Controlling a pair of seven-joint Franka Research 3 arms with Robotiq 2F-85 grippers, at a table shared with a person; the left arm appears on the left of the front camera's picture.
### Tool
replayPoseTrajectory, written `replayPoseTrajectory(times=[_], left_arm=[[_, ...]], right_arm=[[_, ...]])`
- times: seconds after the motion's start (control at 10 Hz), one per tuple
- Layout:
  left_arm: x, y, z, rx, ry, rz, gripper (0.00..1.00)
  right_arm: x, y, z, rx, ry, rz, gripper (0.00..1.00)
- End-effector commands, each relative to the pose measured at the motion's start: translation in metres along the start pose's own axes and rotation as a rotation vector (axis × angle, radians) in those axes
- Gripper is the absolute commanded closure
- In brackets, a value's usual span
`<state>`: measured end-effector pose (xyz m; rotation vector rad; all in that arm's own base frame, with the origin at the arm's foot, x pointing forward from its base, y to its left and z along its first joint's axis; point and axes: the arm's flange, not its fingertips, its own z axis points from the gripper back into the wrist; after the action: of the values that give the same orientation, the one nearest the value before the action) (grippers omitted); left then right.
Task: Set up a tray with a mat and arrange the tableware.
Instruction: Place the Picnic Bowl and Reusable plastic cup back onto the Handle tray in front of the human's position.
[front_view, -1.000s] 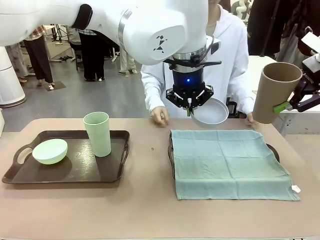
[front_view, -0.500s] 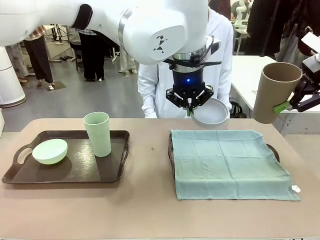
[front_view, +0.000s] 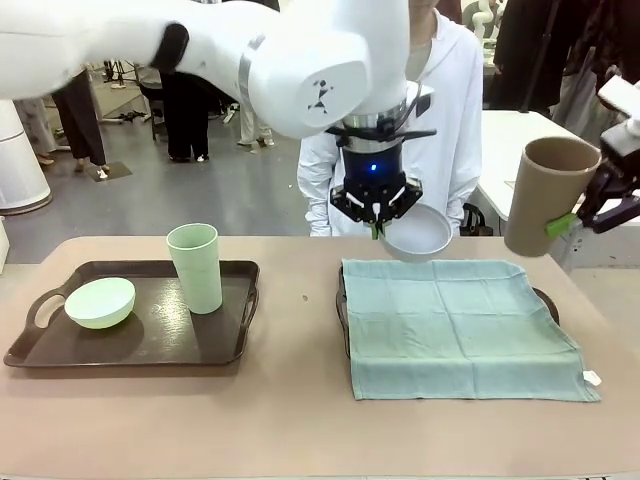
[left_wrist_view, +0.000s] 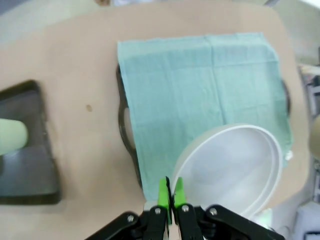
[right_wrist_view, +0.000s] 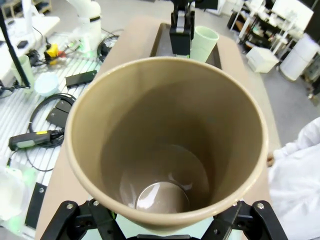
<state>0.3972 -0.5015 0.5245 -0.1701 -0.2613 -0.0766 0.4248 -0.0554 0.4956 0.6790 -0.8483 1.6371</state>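
Observation:
My left gripper (front_view: 376, 222) hangs over the left side of the teal mat (front_view: 455, 325), shut on the rim of a white bowl (front_view: 420, 233). In the left wrist view the green fingertips (left_wrist_view: 164, 192) pinch the white bowl's (left_wrist_view: 235, 165) rim above the mat (left_wrist_view: 200, 90), which covers a dark tray (left_wrist_view: 122, 120). At the right edge my right gripper (front_view: 575, 215) holds a tall brown cup (front_view: 548, 195) tilted in the air. The right wrist view looks down into the brown cup (right_wrist_view: 167, 145), gripped from both sides by my right gripper (right_wrist_view: 162, 222). A pale green bowl (front_view: 99, 302) and a tall green cup (front_view: 196, 267) stand on the left tray (front_view: 230, 345).
A person in a white hoodie (front_view: 455, 110) stands behind the far table edge. The dark tray's handle (front_view: 546, 300) shows past the mat's right side. Bare tabletop (front_view: 300, 300) lies between the two trays and along the near edge.
The person drew both hands off the table and stood back. My left gripper with the white bowl dropped slightly. The brown cup in my right gripper shifted a little down and left.

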Motion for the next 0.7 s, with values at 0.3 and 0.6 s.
replayPoseTrajectory(times=[0.3, 0.6], left_arm=[[0.038, 0.005, -0.085, -0.019, 0.121, 0.04, 0.96], [0.047, 0.004, -0.119, 0.007, 0.109, 0.035, 0.96]], right_arm=[[-0.086, -0.038, -0.032, 0.06, -0.12, -0.117, 0.16], [-0.108, -0.043, -0.054, 0.091, -0.144, -0.154, 0.16]])
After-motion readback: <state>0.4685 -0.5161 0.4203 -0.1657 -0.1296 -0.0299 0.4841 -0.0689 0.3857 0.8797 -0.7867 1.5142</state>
